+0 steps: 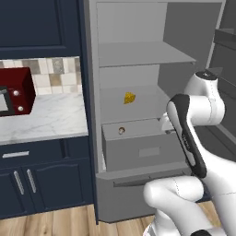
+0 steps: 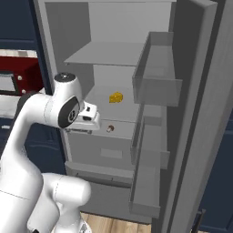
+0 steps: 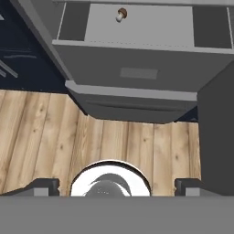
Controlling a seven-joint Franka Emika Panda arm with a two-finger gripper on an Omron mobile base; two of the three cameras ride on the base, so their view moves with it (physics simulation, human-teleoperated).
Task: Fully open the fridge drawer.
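Observation:
The fridge drawer [image 1: 138, 152] is a light-grey box under the lowest shelf, pulled partway out of the fridge. Its flat front carries a small rectangular recess [image 3: 139, 73] as handle. A small brown mushroom [image 3: 121, 14] lies inside the drawer [image 3: 137, 59]. My gripper [image 3: 116, 186] hangs in front of and above the drawer front, apart from it, looking down at it and the floor. Its fingertips [image 3: 45, 185] stand wide apart at the view's bottom, so it is open and holds nothing. In the right base view my hand [image 2: 87, 118] sits in front of the drawer's upper left part.
A wider grey panel with a long dark slot handle [image 1: 138, 182] juts out below the drawer. A yellow cheese wedge [image 1: 130, 97] lies on the shelf above. The open fridge door with its bins [image 2: 154, 86] stands to the right. A red microwave [image 1: 14, 92] sits on the left counter.

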